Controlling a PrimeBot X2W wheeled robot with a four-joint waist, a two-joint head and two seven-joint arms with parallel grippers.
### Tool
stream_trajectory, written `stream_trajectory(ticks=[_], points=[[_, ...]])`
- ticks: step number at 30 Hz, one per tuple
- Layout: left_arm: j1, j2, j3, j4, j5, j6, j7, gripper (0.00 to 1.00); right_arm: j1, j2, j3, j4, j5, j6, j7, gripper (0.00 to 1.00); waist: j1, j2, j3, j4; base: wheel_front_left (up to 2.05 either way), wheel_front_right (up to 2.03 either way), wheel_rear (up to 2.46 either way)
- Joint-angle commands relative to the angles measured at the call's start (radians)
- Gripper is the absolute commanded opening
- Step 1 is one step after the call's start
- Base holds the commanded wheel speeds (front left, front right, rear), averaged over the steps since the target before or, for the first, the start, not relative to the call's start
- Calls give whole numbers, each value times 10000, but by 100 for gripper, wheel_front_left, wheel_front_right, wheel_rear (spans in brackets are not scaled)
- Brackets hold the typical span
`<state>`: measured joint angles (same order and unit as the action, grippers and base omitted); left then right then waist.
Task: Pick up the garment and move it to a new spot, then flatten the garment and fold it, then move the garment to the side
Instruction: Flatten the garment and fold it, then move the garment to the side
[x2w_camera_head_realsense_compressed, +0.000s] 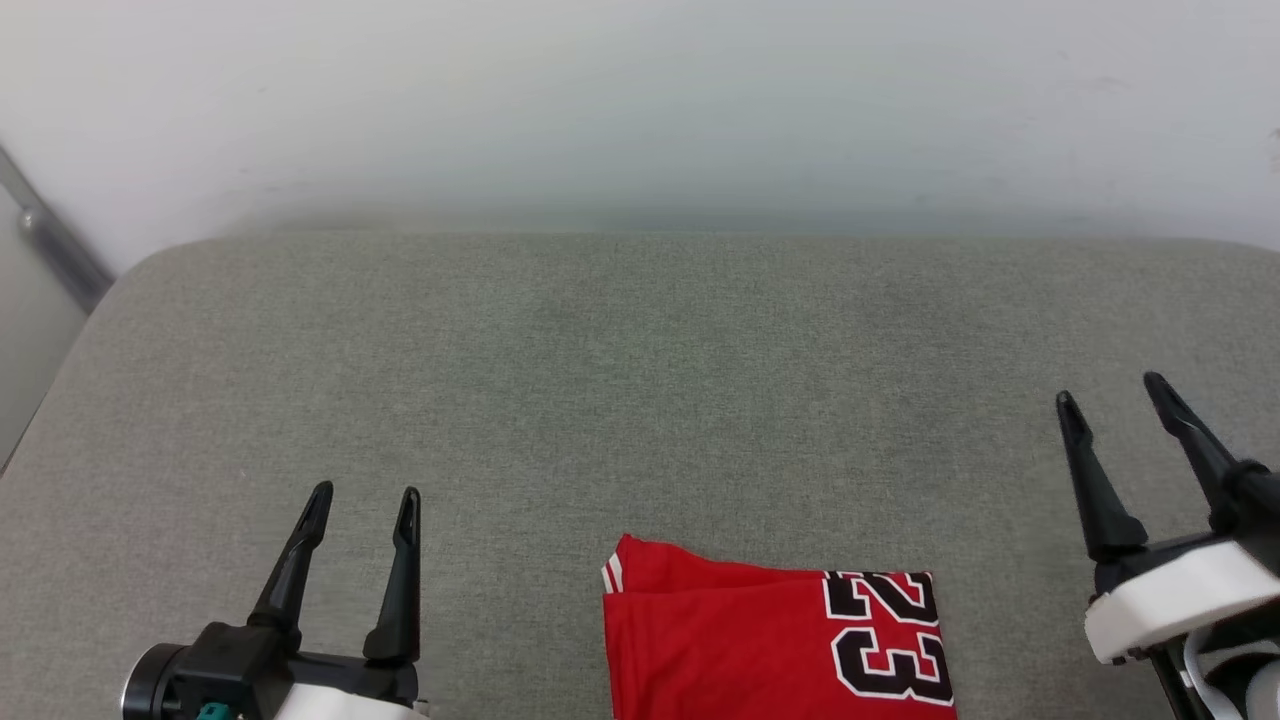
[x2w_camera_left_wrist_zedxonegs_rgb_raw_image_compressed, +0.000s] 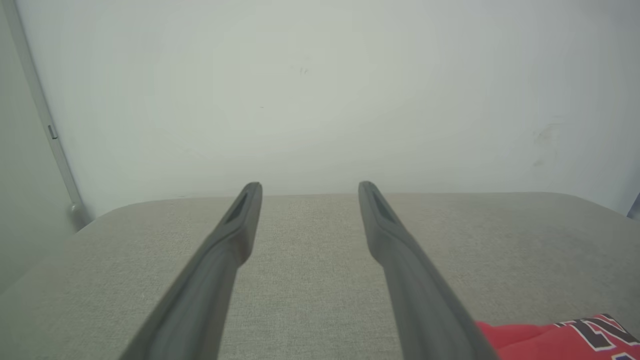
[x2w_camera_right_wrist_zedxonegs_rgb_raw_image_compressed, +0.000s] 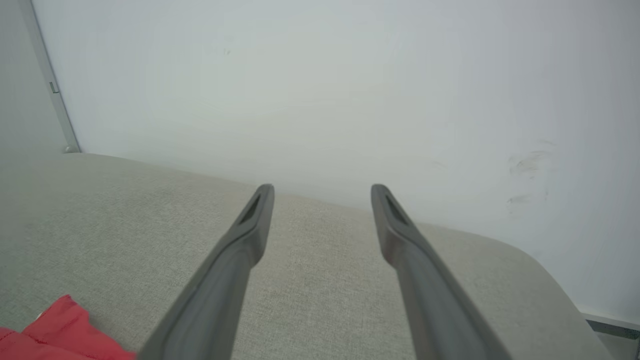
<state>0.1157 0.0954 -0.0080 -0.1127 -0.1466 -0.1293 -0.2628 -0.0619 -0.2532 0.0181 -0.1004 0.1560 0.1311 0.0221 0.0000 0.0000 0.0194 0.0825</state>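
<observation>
— Where do we find the garment now?

— We see the garment (x2w_camera_head_realsense_compressed: 775, 645) lying on the grey padded surface (x2w_camera_head_realsense_compressed: 640, 380), at the near edge of the head view, a little to the right of the middle. It is folded into a compact red rectangle, and the picture's border cuts its lower part.

— Which side do we see?

— The black-and-white number print (x2w_camera_head_realsense_compressed: 890, 635) faces up at its right end. At its far left corner we notice a bit of red-and-white stripe trim (x2w_camera_head_realsense_compressed: 611, 573).

— And how do our grippers stand?

— The left gripper (x2w_camera_head_realsense_compressed: 365, 493) is at the lower left, beside the garment but apart from it. Its two dark fingers are spread and it grips nothing. The right gripper (x2w_camera_head_realsense_compressed: 1110, 389) is at the right edge, also apart from the cloth, released, its fingers parted and leaning a little to the left.

— What do we get from the wrist views?

— In both we look along the parted fingers, over bare grey fabric, toward the pale wall (x2w_camera_head_realsense_compressed: 640, 100). A red corner of the garment shows at the lower right in the left wrist view, and at the lower left in the right wrist view.
</observation>
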Motion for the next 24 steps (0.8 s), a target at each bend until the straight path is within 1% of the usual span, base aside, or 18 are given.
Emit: stream_trajectory(ticks=[1,5,11,17,24], points=[[-41,-20,-20,-29,-62,-13,-24,100,266,177,-215,-119,19,-6,-221,100,0,0,20,-53,0,0,0],[56,-50,-109,-28,-145,-13,-24,100,901,665,-673,-411,1,-6,-791,100,0,0,52,-119,0,0,0],[114,-88,-227,-30,-210,-13,-24,100,1538,1154,-602,-585,-90,-6,-1348,100,0,0,57,-79,0,0,0],[150,-107,-252,-52,-225,-14,-24,100,1767,1416,-488,-384,-214,-6,-1539,100,0,0,1,-84,0,0,0],[93,-47,-284,-24,-185,-14,-24,100,1865,1381,-401,-404,-9,-6,-1279,100,0,0,55,-51,0,0,0]])
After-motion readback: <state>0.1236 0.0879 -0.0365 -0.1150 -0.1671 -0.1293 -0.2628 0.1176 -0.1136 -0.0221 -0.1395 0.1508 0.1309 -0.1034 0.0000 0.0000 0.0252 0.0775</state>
